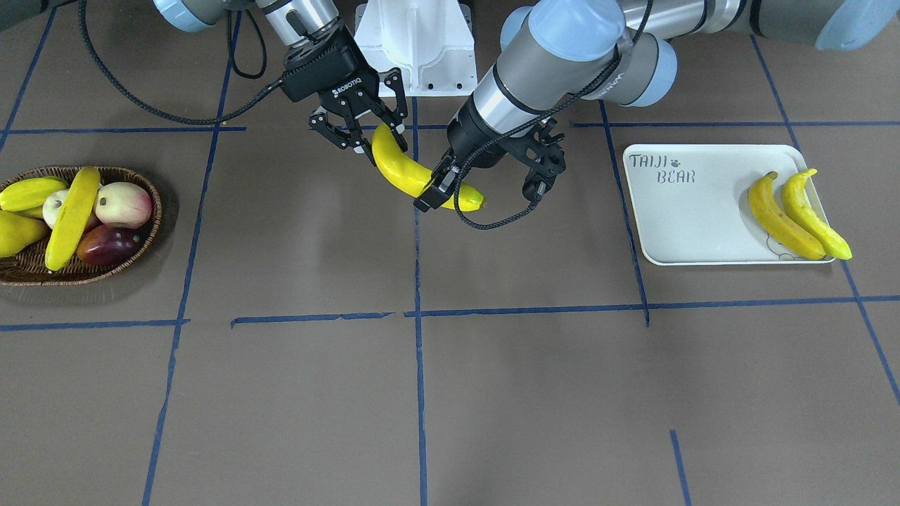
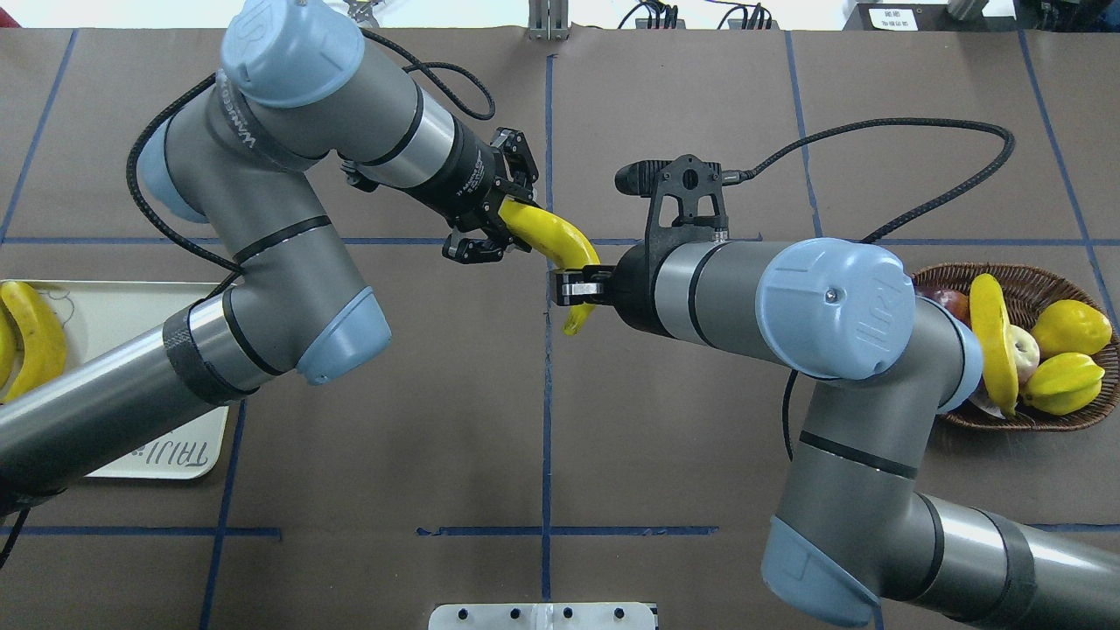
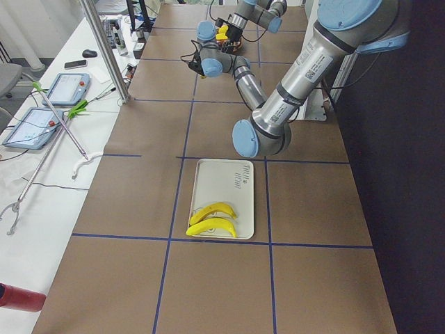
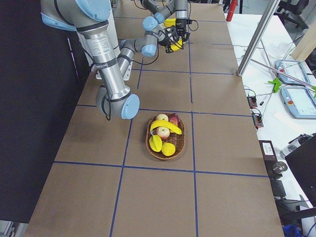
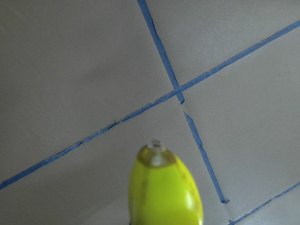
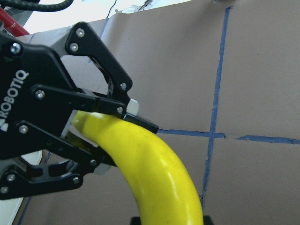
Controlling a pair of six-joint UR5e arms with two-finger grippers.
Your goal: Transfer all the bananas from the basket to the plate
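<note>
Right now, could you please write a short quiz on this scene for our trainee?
1. How many bananas lie on the plate?
2. True or false: the basket holds no banana.
3. Which grippers touch the lifted banana? A) left only B) right only C) both
Key: 1. Two. 2. False: one banana lies across the other fruit in the basket. 3. C: left gripper and right gripper both grip it.

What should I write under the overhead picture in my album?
Left pincer and right pincer both hold one long curved yellow banana mid-air between the dark woven wicker basket and cream-white rectangular tray.
</note>
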